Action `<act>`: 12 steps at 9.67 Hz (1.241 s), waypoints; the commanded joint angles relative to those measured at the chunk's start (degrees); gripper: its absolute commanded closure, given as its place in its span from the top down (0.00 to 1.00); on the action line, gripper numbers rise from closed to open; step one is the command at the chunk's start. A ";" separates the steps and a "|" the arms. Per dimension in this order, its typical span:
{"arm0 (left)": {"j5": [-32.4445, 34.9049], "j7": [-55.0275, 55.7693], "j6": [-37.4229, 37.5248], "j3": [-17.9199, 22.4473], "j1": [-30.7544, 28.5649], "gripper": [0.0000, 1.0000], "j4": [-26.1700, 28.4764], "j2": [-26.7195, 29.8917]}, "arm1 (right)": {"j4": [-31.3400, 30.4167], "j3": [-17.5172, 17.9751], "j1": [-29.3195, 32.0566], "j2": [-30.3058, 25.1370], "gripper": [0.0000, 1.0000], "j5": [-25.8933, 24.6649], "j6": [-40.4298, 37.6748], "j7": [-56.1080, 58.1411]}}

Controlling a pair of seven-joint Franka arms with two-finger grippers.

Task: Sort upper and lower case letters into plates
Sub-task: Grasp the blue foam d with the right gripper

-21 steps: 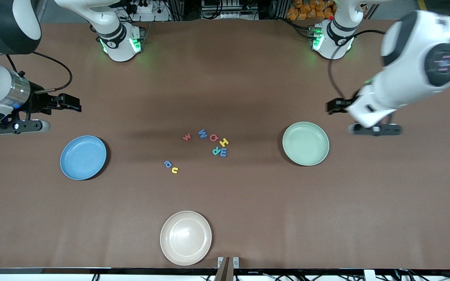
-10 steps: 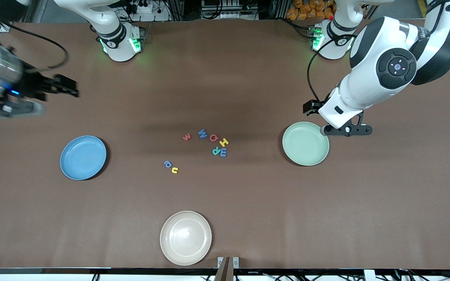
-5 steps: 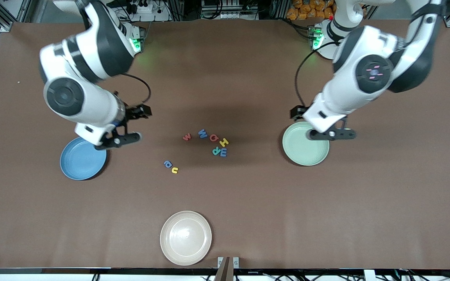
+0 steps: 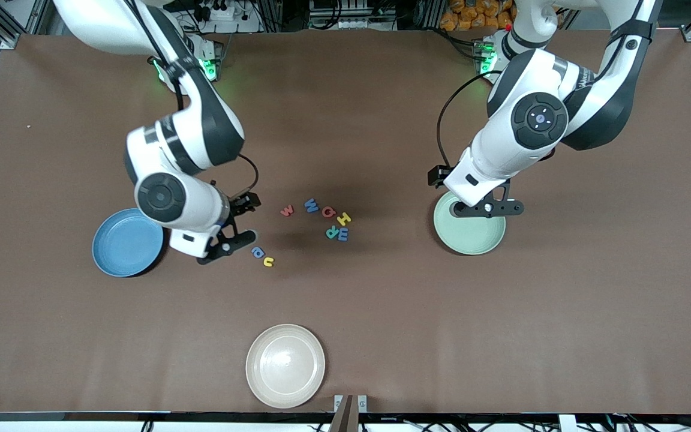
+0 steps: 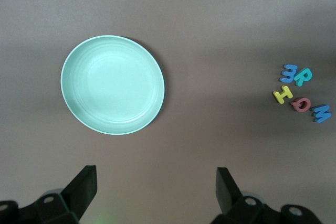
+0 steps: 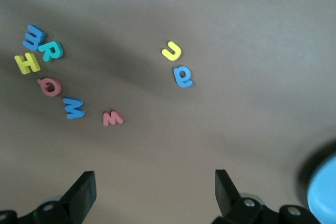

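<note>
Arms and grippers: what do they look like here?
Both arms are glossy white with black joint bands and round black joint caps. A black cable loops along each forearm. The bases glow green. The left gripper and right gripper are black, with dark, flat-faced fingers and small silver screws on the gripper body.

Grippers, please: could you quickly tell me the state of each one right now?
Left gripper: open, holding nothing, above the mint green plate.
Right gripper: open, holding nothing, over the table between the blue plate and the letters.
</note>
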State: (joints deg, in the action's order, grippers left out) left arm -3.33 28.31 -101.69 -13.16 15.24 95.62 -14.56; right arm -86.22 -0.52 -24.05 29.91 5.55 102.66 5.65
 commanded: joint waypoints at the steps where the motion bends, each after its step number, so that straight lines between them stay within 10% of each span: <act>1: 1.31 0.44 -0.09 -0.02 -0.21 1.00 -0.87 -0.12 | -2.80 -0.27 -1.88 2.95 1.00 -0.88 6.64 2.00; 12: 1.31 -6.07 -0.09 0.77 -2.41 1.00 -0.87 0.23 | -16.79 -0.62 -0.38 7.79 1.00 -3.00 37.25 14.83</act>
State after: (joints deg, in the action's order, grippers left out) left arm -3.31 23.38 -101.69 -12.31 12.92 95.08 -14.56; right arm -101.67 -1.31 -24.15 38.24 3.25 137.82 19.76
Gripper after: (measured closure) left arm 0.000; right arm 0.000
